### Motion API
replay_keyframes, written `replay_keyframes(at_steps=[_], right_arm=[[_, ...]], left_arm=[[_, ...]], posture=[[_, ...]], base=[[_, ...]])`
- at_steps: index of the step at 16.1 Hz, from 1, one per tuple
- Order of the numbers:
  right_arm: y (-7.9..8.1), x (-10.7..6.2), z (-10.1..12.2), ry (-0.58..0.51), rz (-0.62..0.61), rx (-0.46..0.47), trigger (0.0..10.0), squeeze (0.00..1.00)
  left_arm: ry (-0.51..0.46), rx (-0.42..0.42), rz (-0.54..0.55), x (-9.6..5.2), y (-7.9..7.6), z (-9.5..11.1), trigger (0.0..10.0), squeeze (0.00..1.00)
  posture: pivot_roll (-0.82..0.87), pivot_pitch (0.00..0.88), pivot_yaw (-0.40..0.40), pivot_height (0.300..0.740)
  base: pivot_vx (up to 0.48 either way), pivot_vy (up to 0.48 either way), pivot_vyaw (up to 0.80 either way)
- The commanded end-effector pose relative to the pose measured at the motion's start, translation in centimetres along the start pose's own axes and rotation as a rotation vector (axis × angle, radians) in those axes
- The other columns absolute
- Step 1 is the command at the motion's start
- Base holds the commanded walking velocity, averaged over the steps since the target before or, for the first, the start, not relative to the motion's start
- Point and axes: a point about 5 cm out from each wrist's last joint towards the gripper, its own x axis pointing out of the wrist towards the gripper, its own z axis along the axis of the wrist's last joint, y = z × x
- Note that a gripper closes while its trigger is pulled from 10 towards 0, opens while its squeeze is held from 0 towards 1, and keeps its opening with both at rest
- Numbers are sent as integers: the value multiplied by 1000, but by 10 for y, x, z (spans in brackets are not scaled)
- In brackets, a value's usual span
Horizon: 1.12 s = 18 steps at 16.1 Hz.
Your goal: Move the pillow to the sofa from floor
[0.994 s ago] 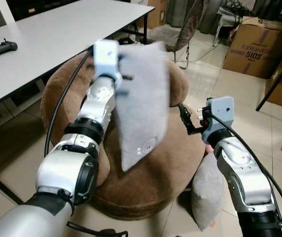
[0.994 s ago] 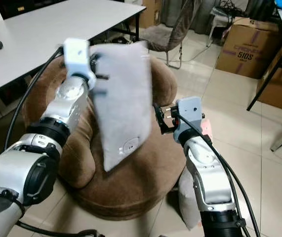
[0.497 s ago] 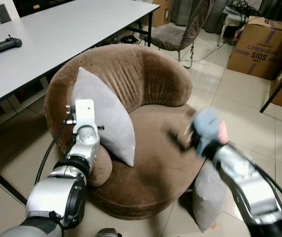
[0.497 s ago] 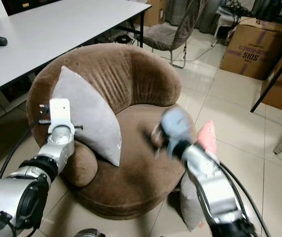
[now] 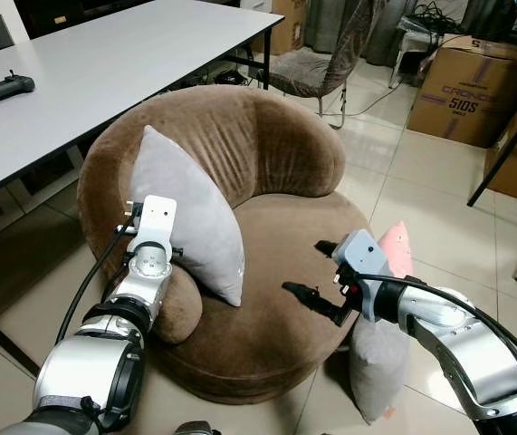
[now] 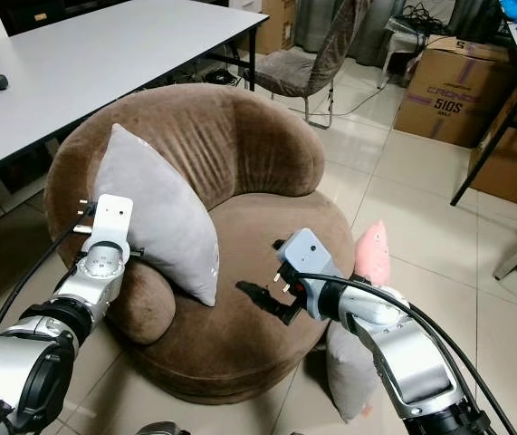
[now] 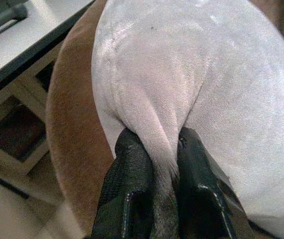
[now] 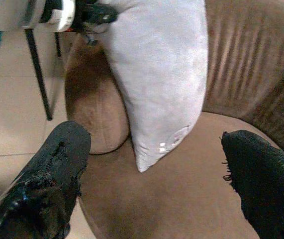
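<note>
Pillow (image 5: pixel 190 213) stands propped against the left arm of the brown sofa (image 5: pixel 276 145), one corner down on its seat. We see the left gripper (image 7: pixel 154 164) pinching the pillow's edge between both fingers. Over the sofa's seat, our right gripper (image 5: pixel 317 276) hovers with fingers spread wide. Second pillow (image 5: pixel 374 362) leans on the sofa's right flank, on the floor (image 5: pixel 421 172).

**Grey pillow on the brown sofa**

Plain light-grey pillow (image 5: pixel 188 213), soft and plump, stood on one corner on the seat of the round brown sofa (image 5: pixel 276 149). Leaned tilted against the sofa's left armrest and backrest, lower tip down on the seat cushion. Small pale mark near that lower tip. One edge pinched into a fold between the left gripper (image 7: pixel 154 199)'s two black fingers.
</note>
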Motion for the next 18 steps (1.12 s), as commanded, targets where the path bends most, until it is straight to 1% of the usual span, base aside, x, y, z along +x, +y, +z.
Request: replay_keyframes(at_steps=[1, 2, 3, 4, 6, 7, 9, 10, 11, 12, 13, 14, 15, 16, 17, 18], right_arm=[[-5, -2, 3, -8, 14, -16, 10000, 0], [-10, -6, 1, 2, 18, -35, 10000, 0], [-13, -7, 1, 4, 13, -37, 10000, 0], [-17, -10, 0, -6, 12, -7, 10000, 0], [-21, -14, -2, 3, 11, 21, 10000, 0], [-25, -16, 2, -40, -7, 38, 10000, 0], [-31, -18, 9, -120, -66, 70, 10000, 0], [-34, -20, 8, -141, -96, 121, 10000, 0], [-36, -21, 7, -141, -108, 124, 10000, 0], [-37, -22, 6, -147, -123, 135, 10000, 0], [-42, -25, 7, -188, -184, 180, 10000, 0], [-43, -27, 9, -208, -206, 193, 10000, 0], [-45, -30, 17, -274, -315, 233, 10000, 0], [-45, -31, 20, -307, -361, 247, 10000, 0], [-44, -32, 23, -327, -458, 249, 10000, 0], [-38, -31, 22, -319, -518, 253, 10000, 0]], left_arm=[[-35, -18, -25, 3, 4, 11, 10000, 1000], [-68, -20, -62, 5, 6, 19, 10000, 1000], [-81, -31, -79, 6, 8, 22, 10000, 1000], [-100, -47, -88, 7, 12, 25, 10000, 1000], [-160, -63, -93, 7, 18, 32, 10000, 1000], [-228, -110, -95, 7, 28, 40, 10000, 1000], [-312, -167, -122, 3, 40, 50, 10000, 1000], [-397, -224, -181, -6, 49, 61, 10000, 1000], [-431, -226, -210, -13, 52, 66, 10000, 1000], [-465, -210, -241, -21, 54, 71, 10000, 1000], [-495, -173, -278, -40, 57, 77, 10000, 1000], [-504, -159, -285, -47, 57, 78, 10000, 1000], [-619, -152, -253, -71, 62, 88, 10000, 192], [-646, -175, -235, -81, 63, 91, 10000, 0], [-672, -197, -223, -97, 64, 93, 10000, 0], [-636, -214, -222, -110, 61, 86, 10000, 0]], posture=[[15, 0, 16, 740], [21, 0, 12, 740], [21, 0, 12, 740], [26, 0, 7, 740], [26, 0, 7, 740], [26, 0, 7, 740], [45, 0, -2, 740], [61, 0, -9, 740], [71, 0, -15, 740], [71, 0, -15, 740], [79, 0, -15, 740], [79, 0, -15, 740], [80, 0, -17, 740], [83, 0, -19, 740], [89, 0, -22, 740], [90, 0, -31, 740]], base=[[0, 0, 0], [0, 0, 0], [0, 0, 0], [0, 0, 0], [0, 0, 0], [0, 0, 0], [0, 0, 0], [0, 0, 0], [0, 0, 0], [0, 0, 0], [0, 0, 0], [0, 0, 0], [0, 0, 0], [0, 0, 0], [0, 0, 0], [0, 0, 0]])
